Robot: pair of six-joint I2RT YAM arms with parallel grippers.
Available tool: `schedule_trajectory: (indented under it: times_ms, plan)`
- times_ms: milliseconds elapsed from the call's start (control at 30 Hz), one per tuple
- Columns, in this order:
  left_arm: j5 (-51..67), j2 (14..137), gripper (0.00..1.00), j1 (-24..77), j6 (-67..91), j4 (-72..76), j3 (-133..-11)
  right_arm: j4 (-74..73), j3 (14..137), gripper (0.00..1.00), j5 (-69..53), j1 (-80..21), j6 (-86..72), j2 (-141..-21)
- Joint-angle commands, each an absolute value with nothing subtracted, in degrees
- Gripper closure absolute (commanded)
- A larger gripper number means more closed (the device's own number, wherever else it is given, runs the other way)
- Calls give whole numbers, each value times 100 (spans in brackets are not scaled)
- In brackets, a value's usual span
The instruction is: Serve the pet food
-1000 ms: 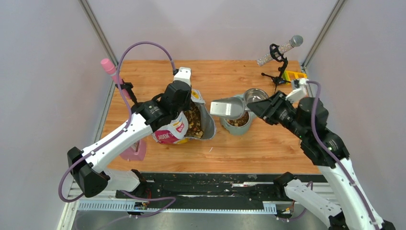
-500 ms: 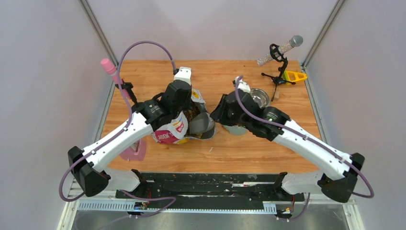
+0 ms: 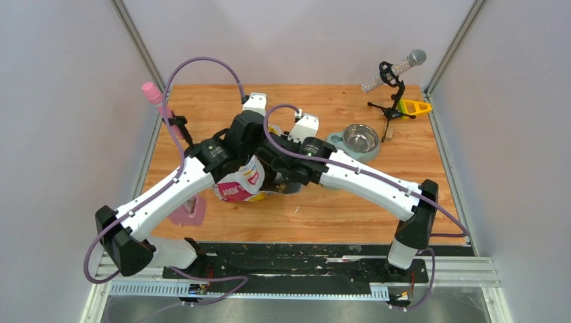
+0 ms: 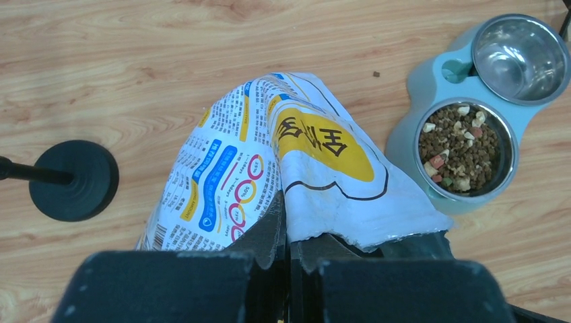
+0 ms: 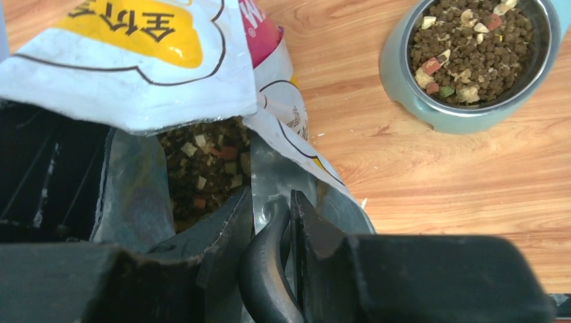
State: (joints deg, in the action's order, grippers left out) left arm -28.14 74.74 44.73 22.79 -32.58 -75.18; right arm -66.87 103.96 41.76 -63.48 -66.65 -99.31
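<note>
Left of the bag (image 4: 296, 151), your left wrist view shows a round black stand base (image 4: 74, 180) on the wooden table (image 4: 135, 40), apart from the bag; its pole is cut off at the frame edge. The bag is a printed white, blue and yellow pouch; your left gripper (image 4: 286, 212) pinches its torn top edge, fingers pressed together with only the bag wall between them. Only your right wrist view looks into the bag's gaping mouth; there the pet food (image 5: 202, 165) lies as a brown heap with pale and red bits against the silver lining. Your right gripper (image 5: 271, 202) sits at that mouth, clamped close on the dark curved handle of the scoop (image 5: 264, 269); the scoop's cup is hard to tell from the lining, so you cannot see whether it is loaded. Right of the bag, near but apart from it, stands the pale green double feeder (image 4: 407, 138); its filled bowl (image 4: 514, 151), the one nearer the bag, holds the same kibble; its empty bowl (image 4: 520, 57) is bare steel. One stray piece (image 4: 376, 73) lies on the wood between the bag and the feeder. In your top view both wrists crowd over the bag, hiding its mouth, the fingers and the filled bowl; only the bare steel one shows there.
</note>
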Motion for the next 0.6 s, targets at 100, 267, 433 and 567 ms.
schedule_trajectory:
  times_ms: [100,267,433,567]
  plan:
    - [-3026,7126,100,4496,2471,-2830,-7733,-7355,9934,100,5053,-6087,-7173,-10520]
    - [-2924,7137,100,4498,2511,-2788,-7728,-5383,8784,100,4318,-5813,-6612,-10184]
    - [-2793,7134,100,4495,2578,-2718,-7738,-3201,7408,100,3902,-5668,-6536,-9555]
    - [-2564,7127,100,4494,2628,-2663,-7686,-2334,6741,100,3730,-5569,-6853,-9181]
